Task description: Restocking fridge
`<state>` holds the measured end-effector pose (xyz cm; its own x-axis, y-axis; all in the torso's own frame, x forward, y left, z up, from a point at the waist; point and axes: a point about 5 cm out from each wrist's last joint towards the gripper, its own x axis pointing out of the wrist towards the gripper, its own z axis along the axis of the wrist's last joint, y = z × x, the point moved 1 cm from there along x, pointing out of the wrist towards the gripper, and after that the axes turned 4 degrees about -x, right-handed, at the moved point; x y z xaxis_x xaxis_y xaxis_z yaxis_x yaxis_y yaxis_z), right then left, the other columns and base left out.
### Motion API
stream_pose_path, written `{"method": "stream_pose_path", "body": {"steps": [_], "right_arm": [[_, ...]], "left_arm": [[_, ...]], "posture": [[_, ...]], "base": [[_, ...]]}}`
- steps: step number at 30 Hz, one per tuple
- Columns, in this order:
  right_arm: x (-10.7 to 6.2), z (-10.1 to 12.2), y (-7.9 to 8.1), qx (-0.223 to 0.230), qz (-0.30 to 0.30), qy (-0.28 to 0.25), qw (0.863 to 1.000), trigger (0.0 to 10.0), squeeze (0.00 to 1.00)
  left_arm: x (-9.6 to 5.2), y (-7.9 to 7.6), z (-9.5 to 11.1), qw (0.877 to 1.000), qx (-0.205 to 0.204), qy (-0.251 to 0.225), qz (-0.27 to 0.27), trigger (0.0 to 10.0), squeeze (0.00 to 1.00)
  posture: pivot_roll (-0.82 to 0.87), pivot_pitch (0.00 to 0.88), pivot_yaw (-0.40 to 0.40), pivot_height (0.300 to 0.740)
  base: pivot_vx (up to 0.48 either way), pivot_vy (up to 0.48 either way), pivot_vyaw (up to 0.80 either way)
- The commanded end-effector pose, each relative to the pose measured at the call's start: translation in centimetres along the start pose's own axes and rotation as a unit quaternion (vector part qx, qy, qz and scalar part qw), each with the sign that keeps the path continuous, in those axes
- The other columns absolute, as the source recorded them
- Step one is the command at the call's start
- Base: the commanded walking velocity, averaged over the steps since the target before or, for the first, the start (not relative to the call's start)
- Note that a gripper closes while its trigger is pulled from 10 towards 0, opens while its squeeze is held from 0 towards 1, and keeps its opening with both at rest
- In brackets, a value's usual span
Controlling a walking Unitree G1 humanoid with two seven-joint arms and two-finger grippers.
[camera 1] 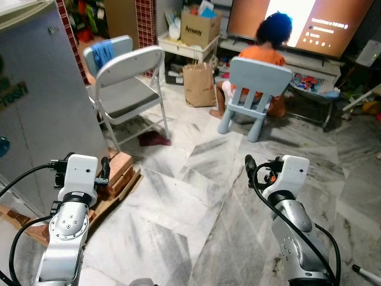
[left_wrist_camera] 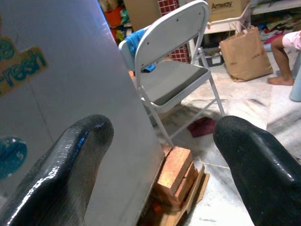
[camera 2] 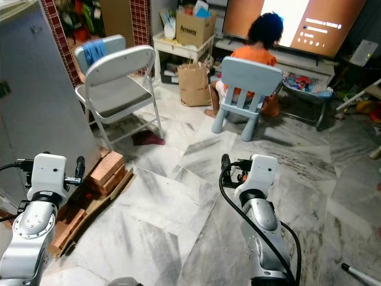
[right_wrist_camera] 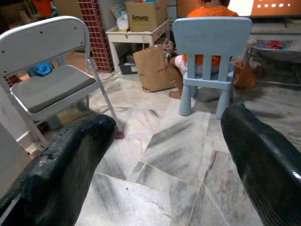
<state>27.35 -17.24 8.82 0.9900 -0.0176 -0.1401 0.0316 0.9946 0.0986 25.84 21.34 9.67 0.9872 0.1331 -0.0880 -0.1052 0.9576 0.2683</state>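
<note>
The grey fridge (camera 1: 41, 113) stands at my left with its door closed, a "fresh" sticker (left_wrist_camera: 21, 66) on its front. Its base rests on red bricks (camera 1: 119, 170) and a wooden board. My left arm (camera 1: 74, 202) is raised beside the fridge's front corner. In the left wrist view, my left gripper (left_wrist_camera: 160, 174) is open and empty, facing the fridge front and the bricks (left_wrist_camera: 176, 176). My right arm (camera 1: 289, 196) is raised over the marble floor. Its gripper (right_wrist_camera: 162, 169) is also open, with nothing between the fingers.
A grey folding chair (camera 1: 128, 89) stands just past the fridge, with a red cloth (camera 1: 153, 139) on the floor by it. Farther off, a person (camera 1: 265, 47) sits on a blue child's chair (camera 1: 256, 77) before a TV (camera 1: 297, 21). A paper bag (camera 1: 199, 83) stands nearby.
</note>
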Motion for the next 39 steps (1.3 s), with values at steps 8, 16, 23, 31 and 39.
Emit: {"method": "stream_pose_path", "body": {"steps": [8,16,23,31,39], "right_arm": [[-0.41,0.25,-0.51,0.004,-0.004,-0.003,1.000,10.0,0.00],[-0.61,-0.04,-0.54,-0.001,-0.004,0.005,1.000,10.0,0.00],[-0.59,-0.20,-0.52,0.000,-0.004,0.009,1.000,10.0,0.00],[-0.48,-0.17,-0.57,0.001,-0.004,0.012,1.000,10.0,0.00],[-0.45,-0.23,-0.27,0.005,-0.002,0.013,1.000,10.0,0.00]], "left_arm": [[0.09,-1.31,0.73,0.999,-0.028,-0.017,-0.023,10.0,0.00],[-0.38,-1.61,0.55,0.999,-0.028,-0.018,-0.025,10.0,0.00],[-0.63,-1.34,0.84,0.999,-0.019,-0.029,-0.020,10.0,0.00],[-0.71,-1.46,0.76,0.999,-0.033,-0.026,-0.027,10.0,0.00],[-0.75,-1.63,0.83,0.999,-0.035,-0.028,-0.030,10.0,0.00]], "posture": [[0.08,0.012,-0.032,0.740],[0.09,0.013,-0.038,0.740],[0.09,0.013,-0.042,0.740],[0.09,0.014,-0.043,0.740],[0.10,0.016,-0.041,0.740]], "base": [[0.000,0.480,0.00],[0.000,0.480,0.00],[0.000,0.206,0.00],[0.000,0.180,0.00],[0.000,0.480,-0.40]]}}
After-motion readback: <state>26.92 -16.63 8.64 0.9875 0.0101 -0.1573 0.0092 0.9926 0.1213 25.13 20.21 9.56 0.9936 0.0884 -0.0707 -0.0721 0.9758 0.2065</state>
